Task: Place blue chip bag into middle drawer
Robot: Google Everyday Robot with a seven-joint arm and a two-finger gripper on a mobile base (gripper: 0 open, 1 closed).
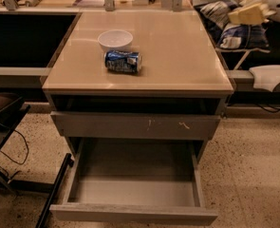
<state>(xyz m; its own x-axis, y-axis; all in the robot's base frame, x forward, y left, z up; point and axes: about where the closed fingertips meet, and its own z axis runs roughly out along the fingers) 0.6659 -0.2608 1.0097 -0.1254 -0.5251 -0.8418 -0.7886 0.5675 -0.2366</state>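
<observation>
A: Any lettering legible?

B: None. The can [123,61] lies on its side on the table [177,56]. Its label is blue with white print, too small to read. The bag [244,34] is dark blue foil with white panels and silvery edges, and its print can't be read either. No brand made out on either one.

A: Gripper?

B: The gripper [234,17] is at 2 o'clock in the view, past the table's right edge. Its pale yellow fingers [251,13] are clamped on the bag's upper part. The white arm [279,1] enters from the right border.

A: Bag relative to it?

B: The bag touches the fingers and hangs mostly toward 6 o'clock of the gripper. Some crumpled foil shows at 10 o'clock of it. The bag is off the tabletop, in the air beyond the right edge, against a dark background.

A: Drawer?

B: The drawer [135,194] is pulled out at 6 o'clock of the table, with a smooth grey inside and a plain front edge. The bag is well apart from it, up at about 1 o'clock. Directly above the drawer is a closed grey front [106,125] with pale scratch marks right of centre.

A: Anything else on top?

B: A white bowl [115,39] stands upright at 11 o'clock of the can, just beside it. Both sit left of the table's centre, well apart from the bag.
</observation>
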